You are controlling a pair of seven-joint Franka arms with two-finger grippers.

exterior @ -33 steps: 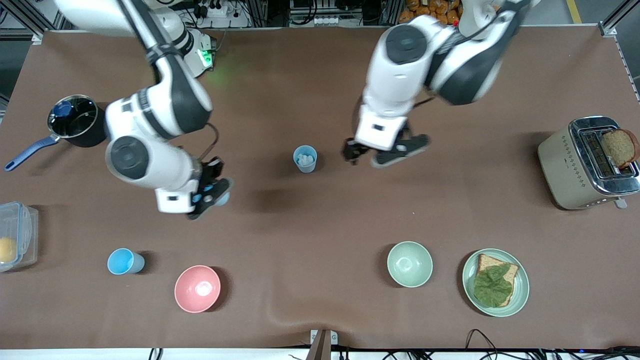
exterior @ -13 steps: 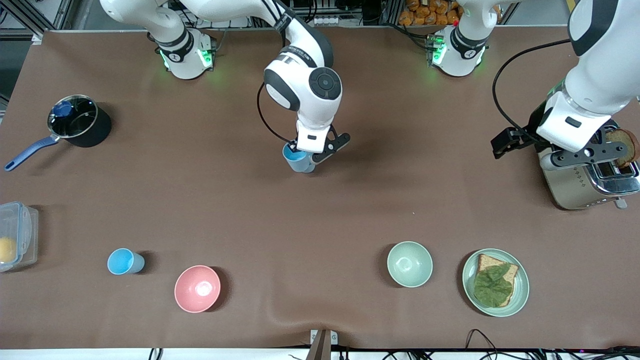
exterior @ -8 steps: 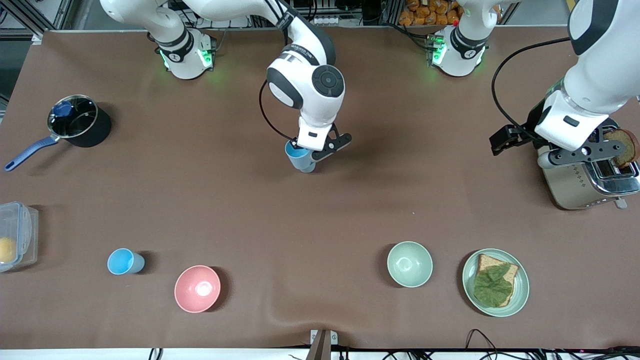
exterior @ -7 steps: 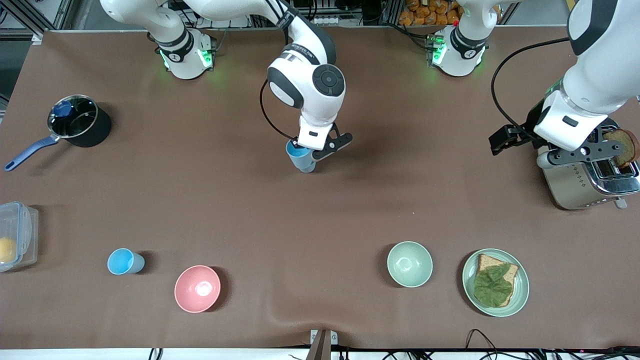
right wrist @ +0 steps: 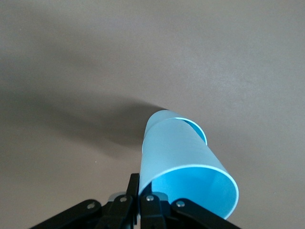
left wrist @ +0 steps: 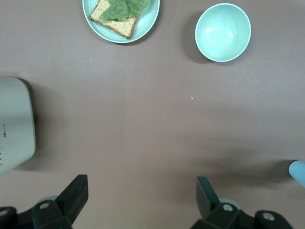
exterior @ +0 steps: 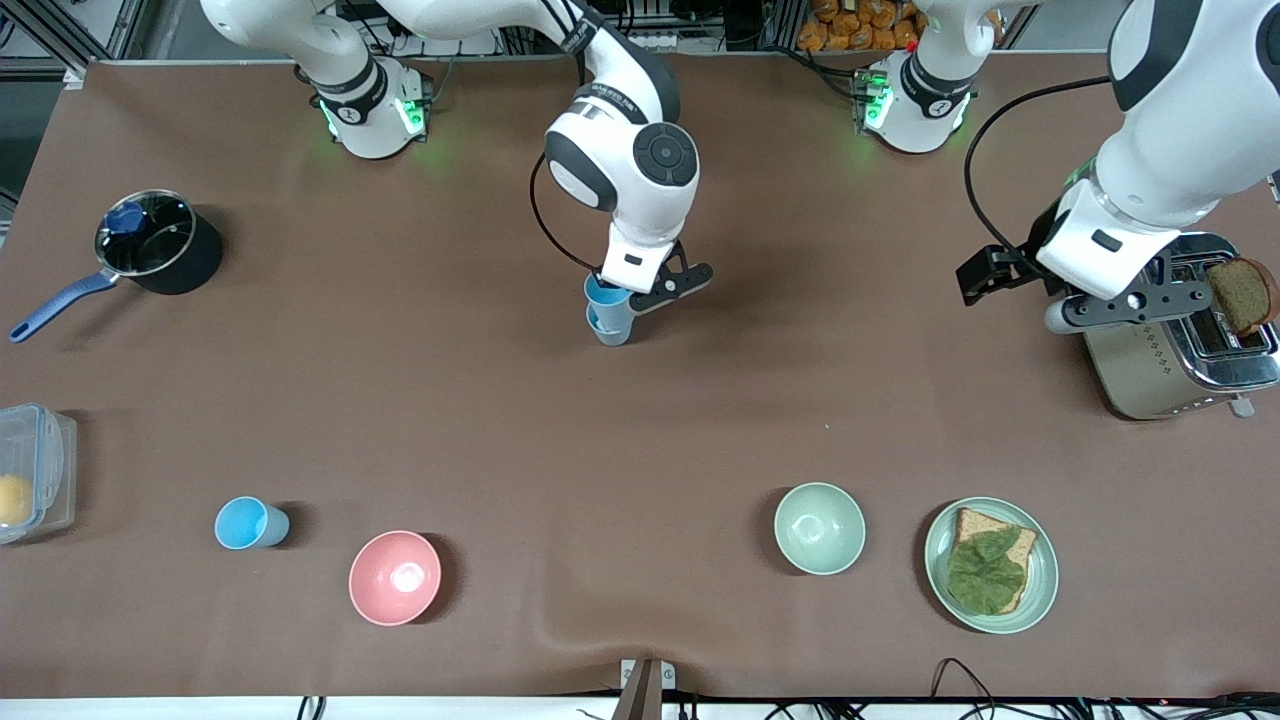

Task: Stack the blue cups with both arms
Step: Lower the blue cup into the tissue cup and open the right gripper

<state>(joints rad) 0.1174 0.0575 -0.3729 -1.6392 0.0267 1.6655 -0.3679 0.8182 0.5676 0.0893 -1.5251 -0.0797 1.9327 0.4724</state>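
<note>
My right hand (exterior: 640, 292) pinches the rim of a sky-blue cup (exterior: 605, 293), whose base sits tilted in the mouth of the grey-blue cup (exterior: 609, 327) standing mid-bench. In my right wrist view the held cup (right wrist: 190, 167) leans partly nested in the lower one (right wrist: 190, 125). My left hand (exterior: 1010, 285) hangs spread and empty over the bench beside the toaster (exterior: 1180, 345), waiting. Another sky-blue cup (exterior: 248, 523) stands at about eight o'clock from the pair, well apart, near the pink bowl (exterior: 394, 577).
</note>
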